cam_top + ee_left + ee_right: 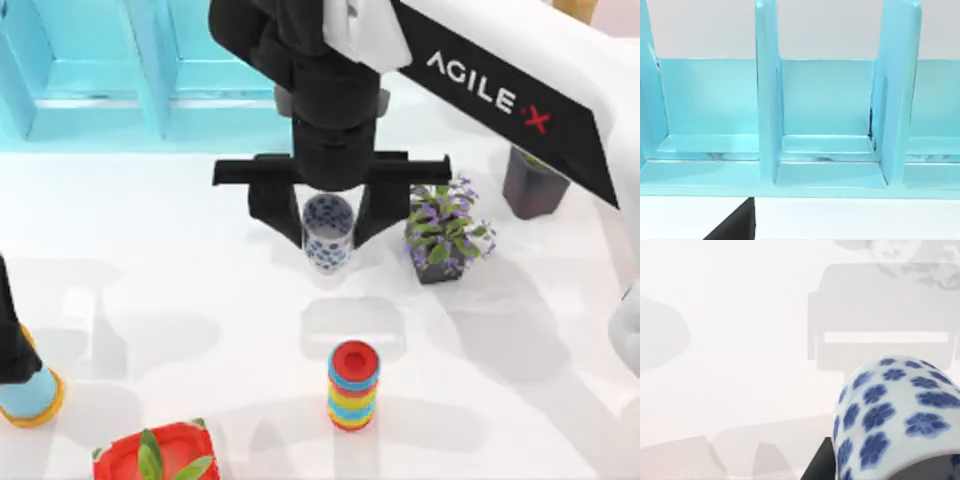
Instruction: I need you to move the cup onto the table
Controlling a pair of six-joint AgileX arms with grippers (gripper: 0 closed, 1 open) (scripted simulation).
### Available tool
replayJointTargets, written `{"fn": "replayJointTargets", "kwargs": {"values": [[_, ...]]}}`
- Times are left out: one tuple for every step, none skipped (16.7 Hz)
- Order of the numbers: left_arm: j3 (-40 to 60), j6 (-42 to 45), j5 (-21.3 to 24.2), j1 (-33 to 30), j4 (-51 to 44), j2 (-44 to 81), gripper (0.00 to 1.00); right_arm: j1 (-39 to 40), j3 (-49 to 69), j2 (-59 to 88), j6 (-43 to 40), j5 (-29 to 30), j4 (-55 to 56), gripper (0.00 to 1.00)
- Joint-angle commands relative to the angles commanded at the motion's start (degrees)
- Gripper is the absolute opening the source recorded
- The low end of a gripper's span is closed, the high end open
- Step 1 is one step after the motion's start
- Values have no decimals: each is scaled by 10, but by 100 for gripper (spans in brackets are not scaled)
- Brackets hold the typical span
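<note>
The right gripper (329, 232) holds the cup (328, 233) upright between its closed-in fingers — mouth up, above mid-table (200, 260) (left arm (15, 340) parked at the left edge) — its shadow ahead.

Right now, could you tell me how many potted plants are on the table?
3: purple-flowered plant right of the cup, dark pot far right, red pot at the near-left edge.

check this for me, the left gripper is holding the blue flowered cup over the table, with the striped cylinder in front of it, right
Not quite: it is the right gripper that holds the cup, as the top view shows. The left arm is parked at the table's left edge. The rest stands: the cup is over the table, with the striped cylinder in front of it.
</note>
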Motion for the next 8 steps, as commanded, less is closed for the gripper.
{"fn": "replayJointTargets", "kwargs": {"values": [[0, 0, 0, 0, 0, 0, 100, 0, 0, 0, 0, 0, 0, 0], [0, 0, 0, 0, 0, 0, 100, 0, 0, 0, 0, 0, 0, 0], [0, 0, 0, 0, 0, 0, 100, 0, 0, 0, 0, 0, 0, 0], [0, 0, 0, 0, 0, 0, 100, -2, -2, 0, 1, -1, 1, 0], [0, 0, 0, 0, 0, 0, 100, -2, -3, 0, 1, -1, 3, 0], [0, 0, 0, 0, 0, 0, 100, -2, -11, -1, 1, -1, 8, 0], [0, 0, 0, 0, 0, 0, 100, -2, -23, -2, 0, 0, 18, 0], [0, 0, 0, 0, 0, 0, 100, -1, -39, -3, 0, 0, 31, 0]]}}
